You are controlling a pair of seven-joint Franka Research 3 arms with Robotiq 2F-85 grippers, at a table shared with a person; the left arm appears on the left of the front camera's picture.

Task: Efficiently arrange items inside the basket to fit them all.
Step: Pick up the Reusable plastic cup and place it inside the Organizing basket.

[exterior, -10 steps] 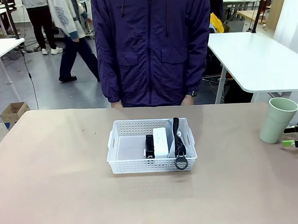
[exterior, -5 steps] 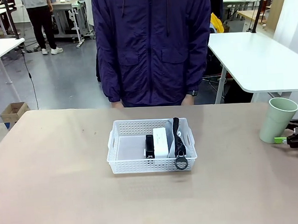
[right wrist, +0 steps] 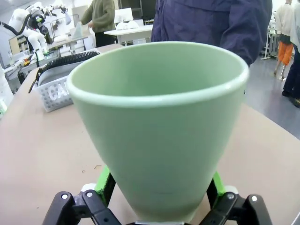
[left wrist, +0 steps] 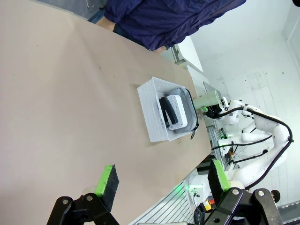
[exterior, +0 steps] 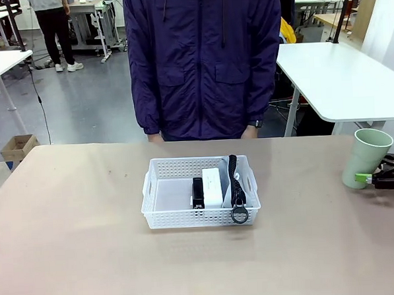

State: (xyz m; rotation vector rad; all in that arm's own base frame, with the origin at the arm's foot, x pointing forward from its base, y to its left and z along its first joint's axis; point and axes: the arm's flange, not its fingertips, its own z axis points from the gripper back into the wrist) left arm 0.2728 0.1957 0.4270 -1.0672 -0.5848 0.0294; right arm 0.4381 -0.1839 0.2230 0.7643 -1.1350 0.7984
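right gripper (right wrist: 159, 197): jaws spread wide, one green pad on each side of the base of the pale green cup (right wrist: 159, 126); from the wrist camera the pads sit right against the cup's lower wall, but whether they press it cannot be told. in the front view this gripper (exterior: 374, 178) comes in at the right edge of the table (exterior: 70, 246), level with the lower part of the cup (exterior: 365, 157).

pale green cup: upright on the table, mouth up, well apart from the basket, on the robot's right.

left gripper (left wrist: 161, 180): released, fingers far apart, nothing between them; raised above the table and looking down at the basket (left wrist: 152, 112) from a distance.

basket (exterior: 164, 218): white, lattice-sided, near the middle of the table. its left part is bare floor.

black stapler (exterior: 198, 192): inside the basket, lying front to back, just left of the small white box (exterior: 211, 186) and touching or nearly touching it.

grey pouch (exterior: 247, 192): fills the right part of the basket, just beside the box; its black strap (exterior: 234, 178) runs along the top, and the ring (exterior: 239, 214) hangs over the near rim.

person (exterior: 202, 61): stands at the far side in a dark purple jacket, arms down.
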